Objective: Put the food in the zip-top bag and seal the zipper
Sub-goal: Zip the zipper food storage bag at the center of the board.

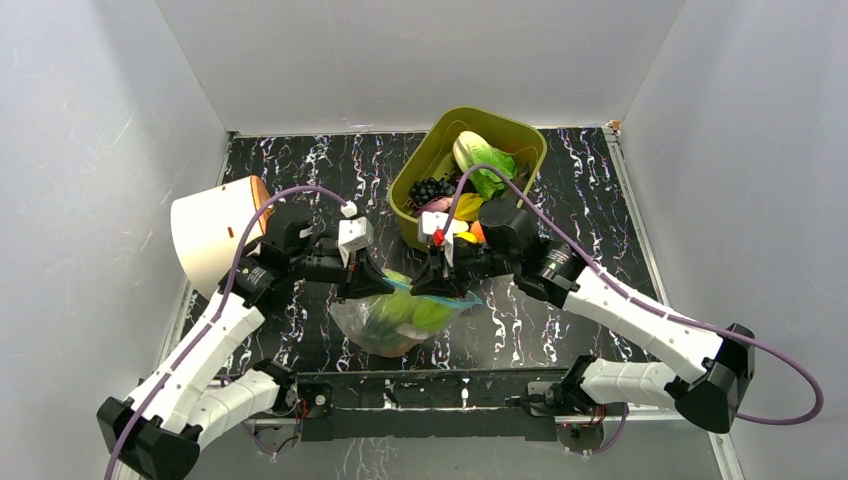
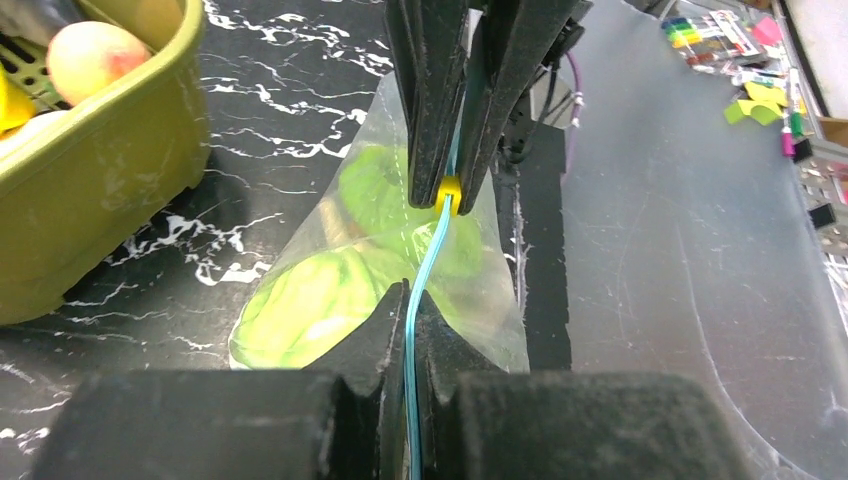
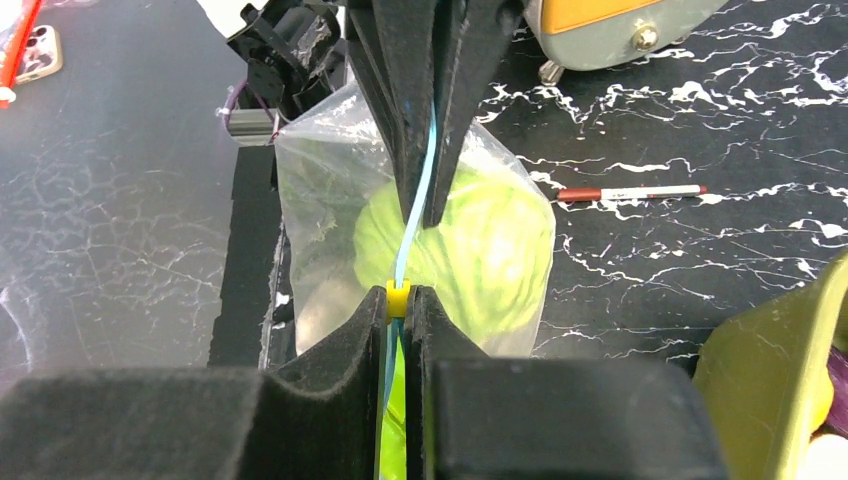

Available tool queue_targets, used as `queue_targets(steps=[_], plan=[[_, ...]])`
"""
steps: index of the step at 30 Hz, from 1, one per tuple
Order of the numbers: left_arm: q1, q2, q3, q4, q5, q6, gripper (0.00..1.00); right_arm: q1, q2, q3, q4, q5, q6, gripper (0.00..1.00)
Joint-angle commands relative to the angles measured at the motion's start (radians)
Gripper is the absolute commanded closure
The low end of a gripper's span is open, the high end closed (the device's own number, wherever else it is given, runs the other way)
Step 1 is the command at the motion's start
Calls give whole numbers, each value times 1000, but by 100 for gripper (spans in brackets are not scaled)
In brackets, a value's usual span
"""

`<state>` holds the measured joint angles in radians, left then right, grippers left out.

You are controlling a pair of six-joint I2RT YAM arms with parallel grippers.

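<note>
The clear zip-top bag (image 1: 392,322) hangs between my two grippers above the table's near middle, with a pale-green cabbage (image 3: 480,250) inside. My left gripper (image 2: 412,292) is shut on the light-blue zipper (image 2: 430,250) near the middle of the bag's top edge. My right gripper (image 3: 398,292) is shut on the same zipper at its small yellow slider (image 3: 398,297). The slider also shows in the left wrist view (image 2: 450,188) at the right gripper's tips. In the top view the left gripper (image 1: 372,283) and right gripper (image 1: 437,285) face each other, close together.
An olive-green tub (image 1: 420,180) at the back middle holds more toy food: leafy greens (image 1: 482,160), dark grapes (image 1: 430,190), a peach (image 2: 95,55). A white and orange cone-shaped object (image 1: 215,235) stands at the left. A marker pen (image 3: 630,191) lies on the black marbled table.
</note>
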<state>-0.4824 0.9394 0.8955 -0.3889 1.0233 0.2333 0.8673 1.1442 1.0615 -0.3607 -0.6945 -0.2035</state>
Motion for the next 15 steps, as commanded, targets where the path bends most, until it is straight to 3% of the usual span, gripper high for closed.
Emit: queue_targets(steps=[1, 6, 11, 15], plan=[[4, -99, -7, 73, -92, -61, 100, -12, -87, -23, -8, 31, -1, 100], [5, -152, -23, 98, -123, -125, 100, -16, -127, -31, -100, 117, -22, 100], [5, -173, 37, -26, -183, -102, 100, -20, -184, -75, -163, 180, -39, 100], [5, -216, 33, -25, -182, -126, 100, -21, -227, -93, -183, 206, -38, 100]])
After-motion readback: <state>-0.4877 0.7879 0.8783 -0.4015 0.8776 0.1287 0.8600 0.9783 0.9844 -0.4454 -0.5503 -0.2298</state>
